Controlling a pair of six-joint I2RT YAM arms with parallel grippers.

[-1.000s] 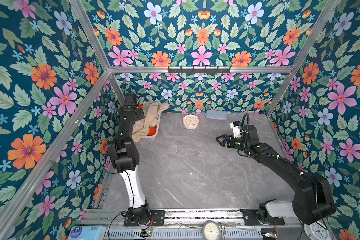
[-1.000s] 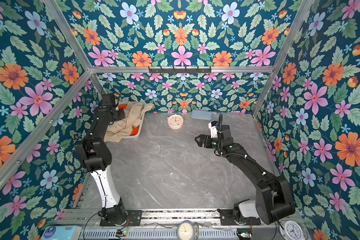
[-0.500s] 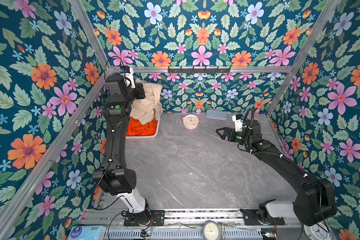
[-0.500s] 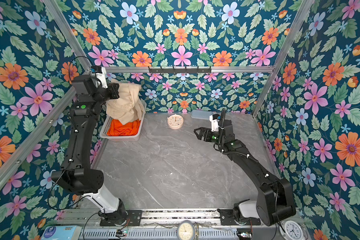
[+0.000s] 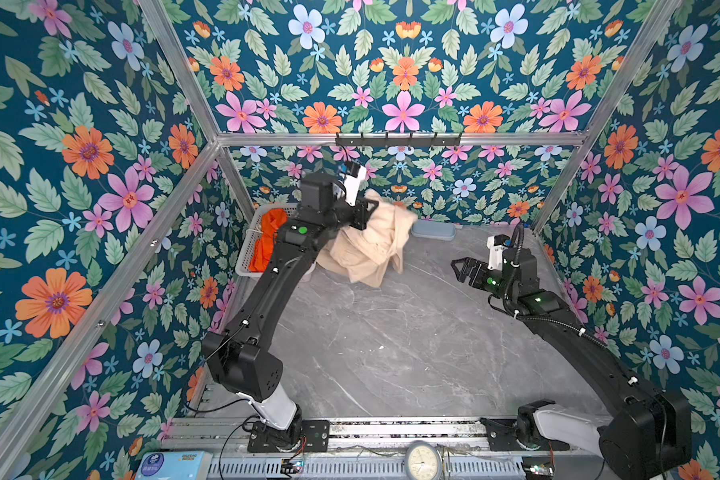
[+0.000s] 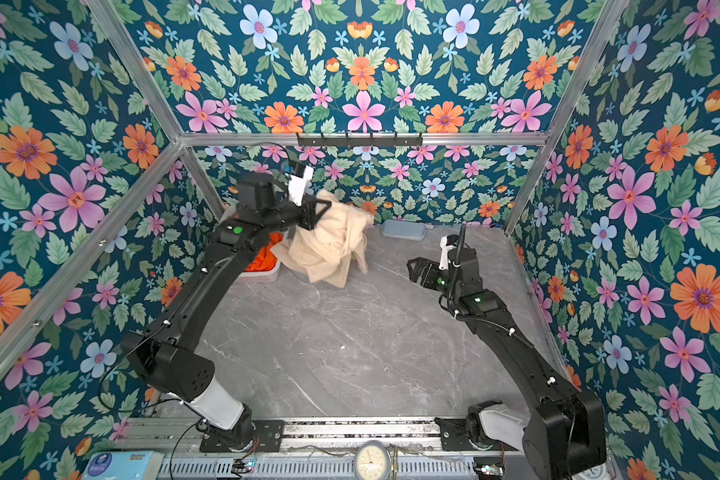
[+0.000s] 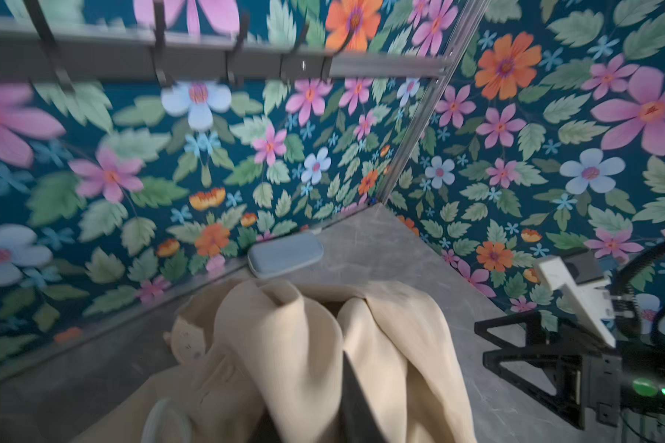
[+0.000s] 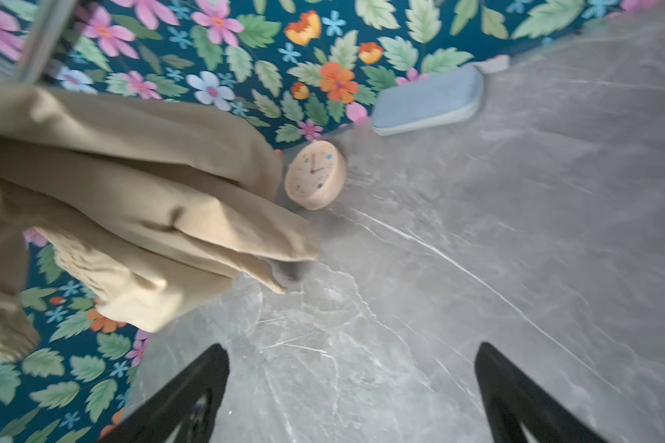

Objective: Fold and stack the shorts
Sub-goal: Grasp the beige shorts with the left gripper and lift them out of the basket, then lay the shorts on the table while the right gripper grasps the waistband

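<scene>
Beige shorts (image 5: 371, 245) beneath outstretched left arm (image 5: 275, 274)

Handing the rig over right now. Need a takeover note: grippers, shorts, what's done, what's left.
Left gripper: raised, at the beige shorts, which hang over the table; it grips them.
Right gripper: open, empty, above the table.
Orange shorts: in the white basket.
Done: beige pair out of the basket.
Left: fold both pairs, stack them.
</scene>
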